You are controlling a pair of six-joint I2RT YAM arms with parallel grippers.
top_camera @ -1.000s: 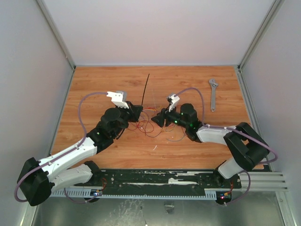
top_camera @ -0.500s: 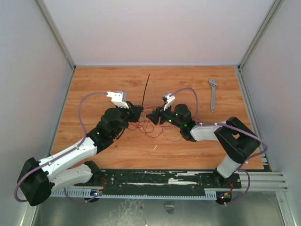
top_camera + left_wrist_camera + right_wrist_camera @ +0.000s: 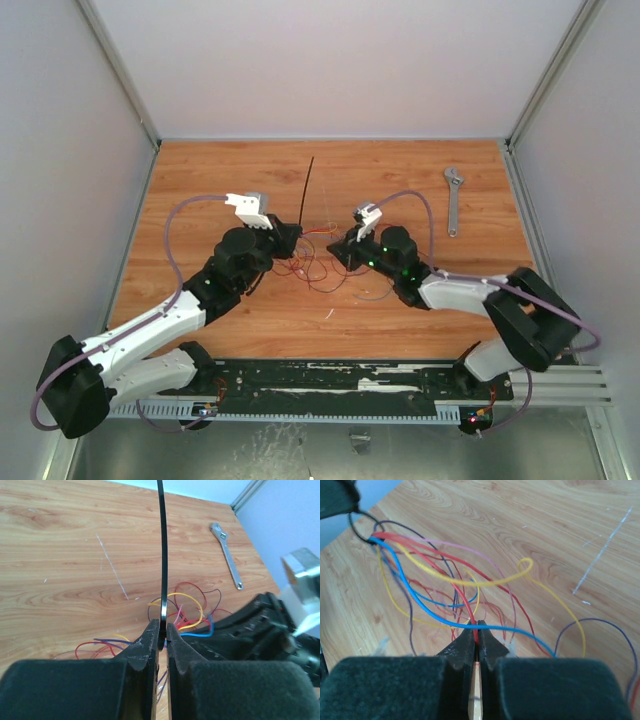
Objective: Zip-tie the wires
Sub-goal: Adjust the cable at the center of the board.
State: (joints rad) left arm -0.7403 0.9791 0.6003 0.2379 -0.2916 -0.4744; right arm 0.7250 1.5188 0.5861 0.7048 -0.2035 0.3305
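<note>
The wires (image 3: pixel 318 262) lie as a loose tangle of thin red, yellow, blue and purplish strands (image 3: pixel 445 580) in the middle of the table, between the two grippers. My left gripper (image 3: pixel 163 631) is shut on the zip tie (image 3: pixel 162 555), a thin black strip that rises straight up from its fingertips; from above the zip tie (image 3: pixel 305 188) slants toward the back. My right gripper (image 3: pixel 476 630) is shut on a red wire (image 3: pixel 465 605) of the tangle, with a blue wire crossing just over its tips. In the top view the right gripper (image 3: pixel 340 250) sits at the tangle's right side, the left gripper (image 3: pixel 296 238) at its left.
A silver adjustable wrench (image 3: pixel 453 200) lies at the back right of the wooden table (image 3: pixel 220 180). Grey walls close off the left, back and right sides. Lilac cables (image 3: pixel 180 225) loop from both arms.
My right gripper has closed on a red wire. It moved left toward the tangle, then drew back a little to the right. The left gripper and zip tie have hardly moved.
</note>
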